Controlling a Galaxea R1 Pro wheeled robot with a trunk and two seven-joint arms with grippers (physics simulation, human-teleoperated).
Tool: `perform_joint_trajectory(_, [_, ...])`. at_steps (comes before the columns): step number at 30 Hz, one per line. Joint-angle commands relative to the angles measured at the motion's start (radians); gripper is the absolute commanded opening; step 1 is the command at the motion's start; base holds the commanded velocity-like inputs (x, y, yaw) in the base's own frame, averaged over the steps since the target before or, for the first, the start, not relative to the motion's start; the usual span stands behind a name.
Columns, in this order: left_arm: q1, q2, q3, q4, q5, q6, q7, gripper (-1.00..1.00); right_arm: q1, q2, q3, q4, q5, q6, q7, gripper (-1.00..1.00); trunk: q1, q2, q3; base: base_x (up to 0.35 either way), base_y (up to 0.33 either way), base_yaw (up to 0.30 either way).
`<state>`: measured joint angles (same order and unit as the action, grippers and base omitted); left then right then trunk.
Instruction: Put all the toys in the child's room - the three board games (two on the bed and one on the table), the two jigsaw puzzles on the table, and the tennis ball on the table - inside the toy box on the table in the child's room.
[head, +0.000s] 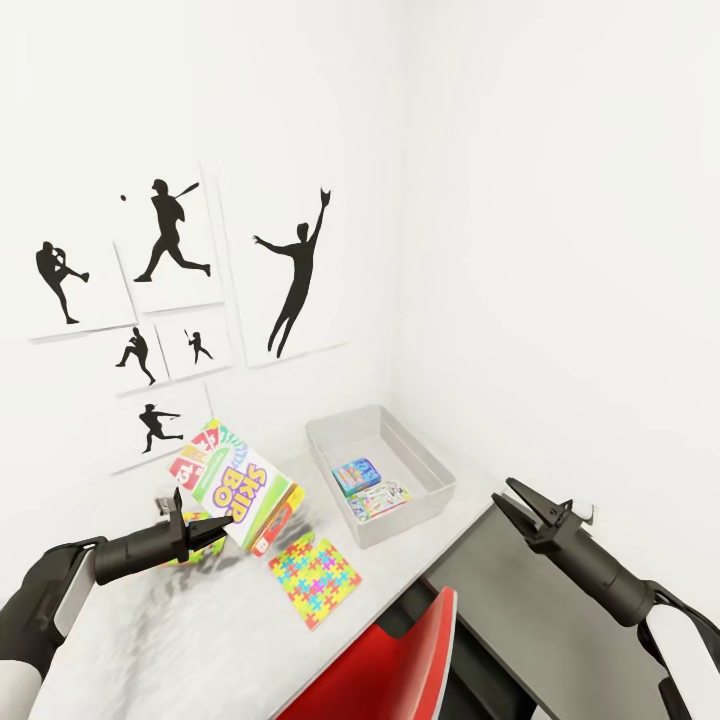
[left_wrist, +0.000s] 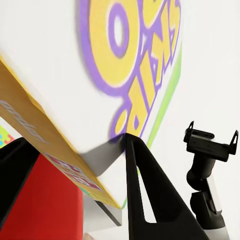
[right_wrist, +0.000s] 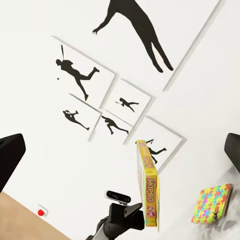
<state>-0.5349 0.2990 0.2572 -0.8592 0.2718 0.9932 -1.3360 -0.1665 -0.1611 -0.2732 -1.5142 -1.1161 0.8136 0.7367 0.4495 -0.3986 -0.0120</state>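
Board game (head: 238, 488), a Skip-Bo box, hangs tilted above the table (head: 200, 620), pinched at its lower corner by the closed left claw (head: 196, 530); the grip is off-centre, so the box could swing or slip out on the way to the toy box (head: 432, 470), which already holds two items; a drop might land on the jigsaw puzzle (head: 314, 577) below and knock it toward the table edge; the right claw (head: 512, 502) waits open and empty beside the table, well apart.

Two board games (head: 237, 487) (head: 355, 475), perhaps two jigsaw puzzles (head: 314, 579) (head: 380, 498)
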Motion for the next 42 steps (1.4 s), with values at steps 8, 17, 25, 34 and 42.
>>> perform_joint_trajectory(8, [-0.001,0.000,0.001,0.000,0.003,0.009,-0.002,-1.00,-0.002,-0.004,-0.003,-0.014,-0.001,0.018,-0.005,1.00,0.000,-0.001,-0.001,0.001,0.000,0.000])
perform_joint_trajectory(17, [-0.001,0.000,0.003,0.000,0.002,0.009,-0.001,-1.00,-0.014,-0.004,-0.002,-0.032,-0.002,0.107,-0.254,1.00,0.000,-0.001,-0.001,0.000,0.000,0.000])
perform_joint_trajectory(25, [-0.001,-0.002,-0.001,0.000,0.000,0.009,0.001,-1.00,-0.035,-0.012,-0.004,-0.037,-0.003,0.168,-0.349,1.00,0.000,-0.001,-0.001,0.000,0.000,0.000])
perform_joint_trajectory(34, [-0.082,-0.051,-0.008,0.002,-0.001,0.031,0.134,-1.00,-0.028,-0.036,-0.051,-0.031,-0.011,0.172,-0.349,1.00,0.000,-0.001,-0.001,0.000,0.000,0.000])
perform_joint_trajectory(42, [-0.331,-0.194,-0.098,0.129,0.000,0.044,0.415,-1.00,-0.024,-0.040,-0.123,-0.031,-0.011,0.174,-0.306,1.00,0.000,-0.001,-0.001,0.000,0.000,0.000])
